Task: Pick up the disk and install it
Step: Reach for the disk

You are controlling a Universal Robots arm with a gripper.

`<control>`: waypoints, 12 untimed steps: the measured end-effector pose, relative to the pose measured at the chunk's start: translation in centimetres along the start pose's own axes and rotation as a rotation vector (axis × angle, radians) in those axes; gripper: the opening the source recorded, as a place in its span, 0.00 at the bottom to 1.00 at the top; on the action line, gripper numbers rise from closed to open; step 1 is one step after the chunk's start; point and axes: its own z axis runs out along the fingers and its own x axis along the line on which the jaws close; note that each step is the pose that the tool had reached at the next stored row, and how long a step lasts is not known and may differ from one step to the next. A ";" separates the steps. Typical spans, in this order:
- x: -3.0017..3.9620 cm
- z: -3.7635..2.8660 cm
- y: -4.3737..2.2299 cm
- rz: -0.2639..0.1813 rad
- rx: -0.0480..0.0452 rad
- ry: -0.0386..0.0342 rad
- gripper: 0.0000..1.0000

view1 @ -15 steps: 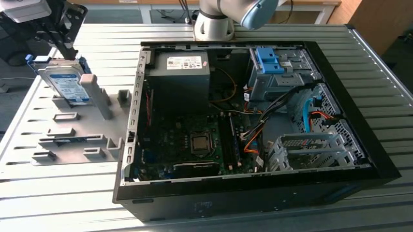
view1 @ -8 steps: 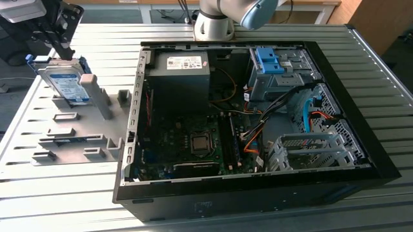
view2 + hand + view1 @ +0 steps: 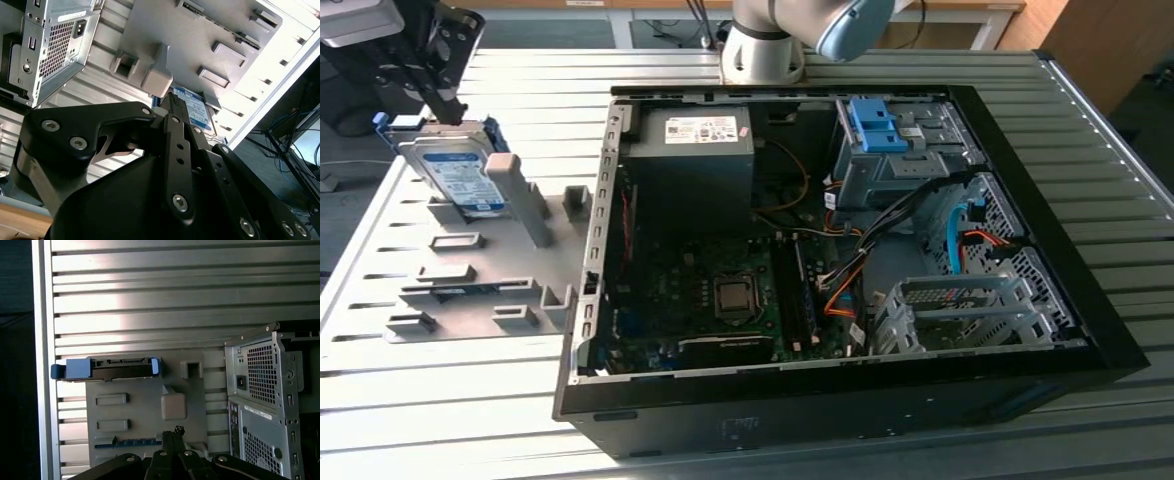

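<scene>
The disk [image 3: 454, 175] is a silver drive with a white-and-blue label in a blue carrier. It stands on edge in a slot of the grey fixture plate [image 3: 480, 290] at the exterior view's left. My gripper [image 3: 450, 108] hangs just over its upper edge. In both wrist views the black fingers lie pressed together with nothing between them. The second wrist view has the gripper [image 3: 172, 100] in front of the disk's label [image 3: 195, 107]. In the first wrist view the disk [image 3: 117, 369] is edge-on, beyond the gripper [image 3: 175, 431].
An open black computer case [image 3: 854, 410] lies on the slatted metal table [image 3: 454, 400]. Inside it are a grey power supply [image 3: 687, 160], a drive cage with blue latches [image 3: 881, 130] and a silver cage [image 3: 961, 310]. The case's rear panel [image 3: 265, 390] is beside the fixture.
</scene>
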 end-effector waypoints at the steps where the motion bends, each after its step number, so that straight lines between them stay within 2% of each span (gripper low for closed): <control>1: 0.08 0.00 -0.01 0.000 -0.0001 0.0000 0.11; 12: 0.95 -0.02 -0.07 0.000 0.0000 0.0000 0.11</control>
